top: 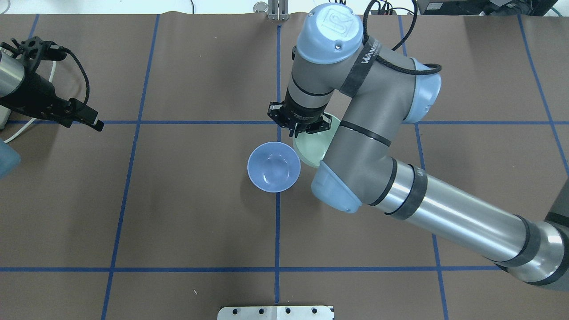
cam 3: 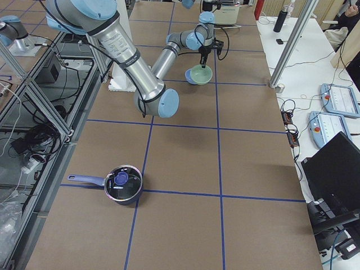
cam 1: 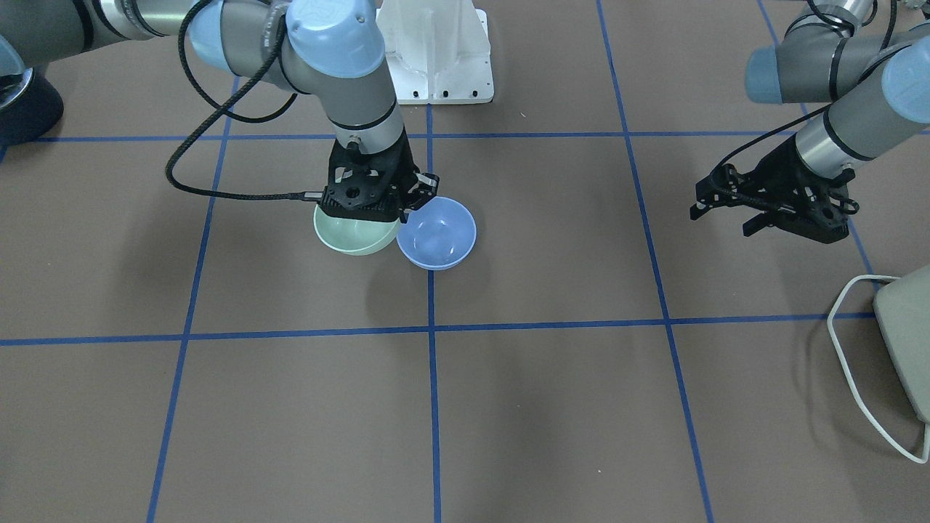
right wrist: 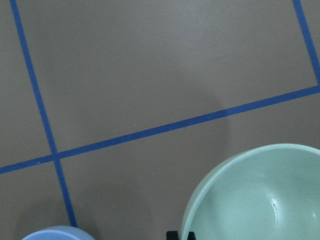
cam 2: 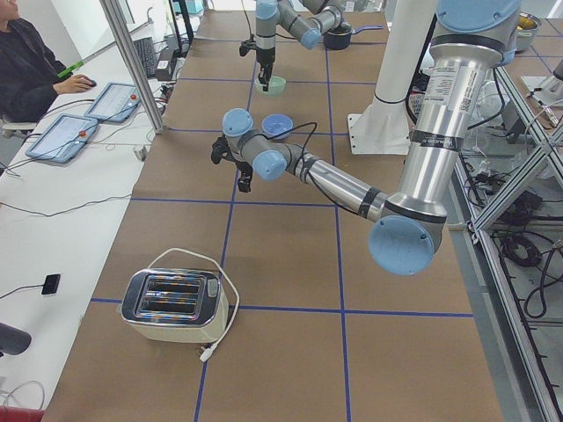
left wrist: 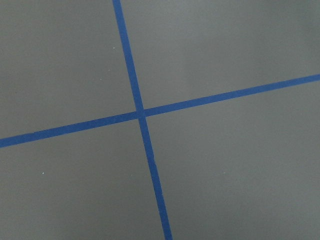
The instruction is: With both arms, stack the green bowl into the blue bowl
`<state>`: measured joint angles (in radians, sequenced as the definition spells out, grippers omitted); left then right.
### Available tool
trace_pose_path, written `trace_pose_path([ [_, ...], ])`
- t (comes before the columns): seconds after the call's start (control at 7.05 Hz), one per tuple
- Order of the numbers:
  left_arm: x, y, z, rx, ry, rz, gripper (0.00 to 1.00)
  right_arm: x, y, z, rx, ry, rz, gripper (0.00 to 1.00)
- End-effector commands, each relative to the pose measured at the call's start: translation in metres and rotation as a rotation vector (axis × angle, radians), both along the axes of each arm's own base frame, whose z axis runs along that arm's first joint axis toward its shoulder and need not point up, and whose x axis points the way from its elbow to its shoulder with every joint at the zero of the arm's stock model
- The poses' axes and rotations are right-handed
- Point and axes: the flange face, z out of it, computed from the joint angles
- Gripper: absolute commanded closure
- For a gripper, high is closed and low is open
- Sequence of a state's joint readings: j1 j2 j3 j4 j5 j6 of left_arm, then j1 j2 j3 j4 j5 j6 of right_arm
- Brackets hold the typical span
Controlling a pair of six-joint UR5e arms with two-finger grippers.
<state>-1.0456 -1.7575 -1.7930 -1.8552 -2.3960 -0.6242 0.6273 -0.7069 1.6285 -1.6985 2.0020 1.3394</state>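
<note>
At the surface's (top: 178, 213) centre, the green bowl (top: 313, 147) is held up just beside the blue bowl (top: 273, 166), not yet stacked. The right gripper's (top: 304, 130) jaws appear pinched on its rim. The left gripper (cam 1: 730, 211) hangs well apart, jaws open and empty.

The near, large left arm (cam 2: 352, 189) reaches across the brown, blue-taped table (cam 2: 290, 264). The left gripper (cam 2: 230, 167) hangs well away from a pale periwinkle-blue round bowl (cam 2: 277, 126). Farther off, the right gripper (cam 2: 264, 79) points down at a pale mint-green round bowl (cam 2: 274, 86). A chrome-and-cream toaster (cam 2: 174, 305) sits in the foreground.
</note>
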Motion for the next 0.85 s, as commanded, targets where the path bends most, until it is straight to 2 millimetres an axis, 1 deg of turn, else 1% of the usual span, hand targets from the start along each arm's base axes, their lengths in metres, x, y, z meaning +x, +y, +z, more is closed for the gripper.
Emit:
trace_pose_path([
  [0.0, -0.002, 0.003, 0.005, -0.005, -0.005, -0.001, 0.03, -0.058, 0.009, -0.035, 0.021, 0.034, -0.024, 1.0],
  [0.14, -0.003, 0.005, 0.009, -0.01, -0.008, -0.001, 0.03, -0.066, 0.016, -0.036, 0.026, 0.039, -0.035, 1.0],
  [0.43, -0.004, 0.006, 0.011, -0.006, -0.006, -0.001, 0.03, -0.087, 0.033, -0.029, 0.035, 0.061, -0.056, 1.0],
  [0.57, -0.006, 0.009, 0.015, -0.004, -0.007, -0.001, 0.03, -0.104, 0.04, -0.03, 0.051, 0.084, -0.058, 1.0],
  [0.71, -0.008, 0.012, 0.02, -0.007, -0.008, -0.001, 0.03, -0.11, 0.041, -0.026, 0.054, 0.096, -0.067, 1.0],
])
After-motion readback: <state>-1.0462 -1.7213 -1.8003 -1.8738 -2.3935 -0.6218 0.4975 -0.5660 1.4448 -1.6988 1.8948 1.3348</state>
